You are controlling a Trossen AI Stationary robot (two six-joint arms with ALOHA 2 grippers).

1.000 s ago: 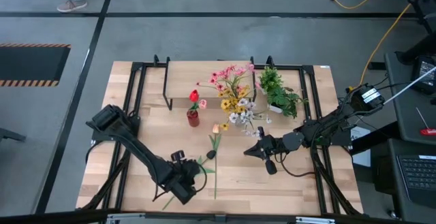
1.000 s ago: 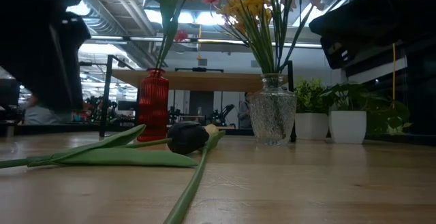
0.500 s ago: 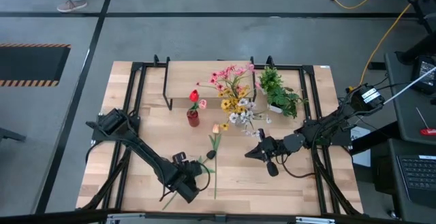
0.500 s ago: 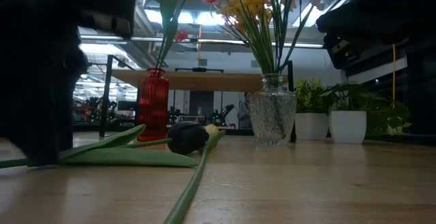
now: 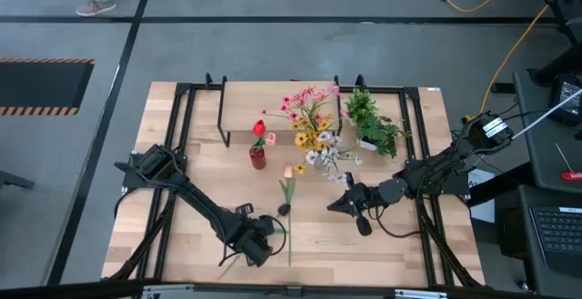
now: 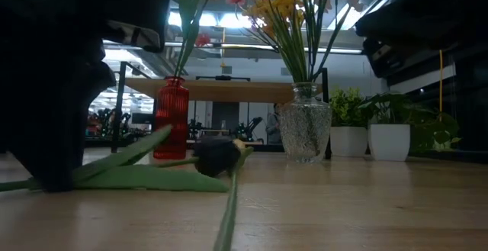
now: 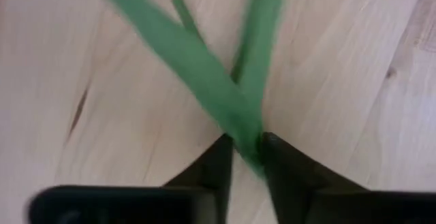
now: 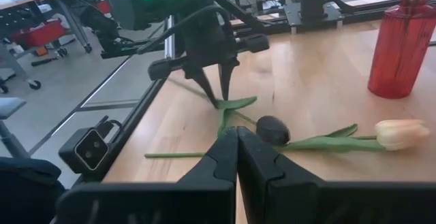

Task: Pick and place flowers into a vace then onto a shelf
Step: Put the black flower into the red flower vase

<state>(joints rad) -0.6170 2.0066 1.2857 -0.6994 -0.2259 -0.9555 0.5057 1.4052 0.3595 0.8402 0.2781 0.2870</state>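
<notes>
A dark-bloomed tulip [image 5: 283, 208] lies on the tabletop, its green stem and leaves running toward the near-left. My left gripper [image 5: 265, 235] stands over it, pointing down, closing on the leaf base [image 7: 248, 146]. A peach tulip [image 5: 288, 172] lies beside it, its stem stretched toward the near edge. My right gripper [image 8: 237, 139] is shut and hovers to the right of both flowers [image 5: 333, 204]. A red vase [image 5: 258, 158] holds a red tulip. A glass vase [image 6: 305, 133] holds a mixed bunch. The shelf [image 5: 245, 108] stands at the far side. My left gripper is closing its two fingers around the dark tulip at the spot where the leaves join the stem [image 7: 251, 152]. It comes from above, pointing down, as the right wrist view shows [image 8: 216, 91]. The flower lies on the table, and one leaf [image 6: 141, 148] slants upward.
Two leafy plants in white pots [image 5: 373, 126] stand at the far right, next to the glass vase. A black metal frame [image 5: 182, 99] runs around the table's edges. Bare wood lies along the near right of the table [image 5: 391, 244].
My left gripper has come down to the table, onto the dark tulip's leaves. The tulip's upper leaf has tipped upward, and its bloom has slid a little along the table. The peach tulip's stem has shifted slightly too.
</notes>
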